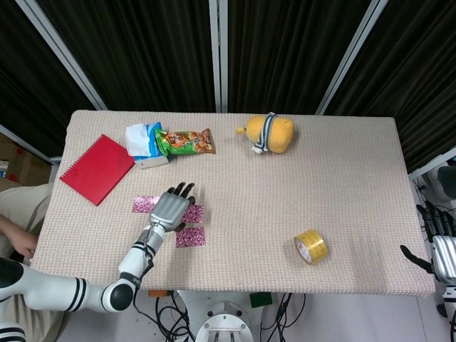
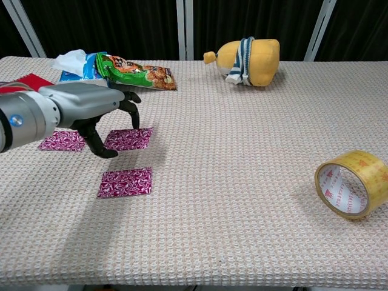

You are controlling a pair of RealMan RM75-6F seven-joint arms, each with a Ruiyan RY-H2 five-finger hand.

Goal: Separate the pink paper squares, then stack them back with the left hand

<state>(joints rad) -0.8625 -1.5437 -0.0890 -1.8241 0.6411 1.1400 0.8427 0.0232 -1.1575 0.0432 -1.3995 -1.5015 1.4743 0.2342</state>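
Note:
Three pink patterned paper squares are apart at the table's left side. One is at the left point(image 2: 62, 140), one in the middle point(image 2: 128, 139) and one nearer the front edge point(image 2: 125, 182). My left hand point(image 2: 91, 108) is over the middle square point(image 1: 194, 214) with its fingers spread and curved downward. The fingertips point(image 2: 131, 118) hang at that square's far edge and the thumb sits by its near left corner. That square is held just above the table. My right hand point(image 1: 443, 248) hangs off the table's right edge, fingers extended, empty.
A red notebook point(image 1: 97, 169), a tissue pack point(image 1: 142, 139) and a green snack bag point(image 1: 184, 141) lie at the back left. A yellow plush toy point(image 1: 269, 133) sits at the back centre. A yellow tape roll point(image 1: 311, 246) lies front right.

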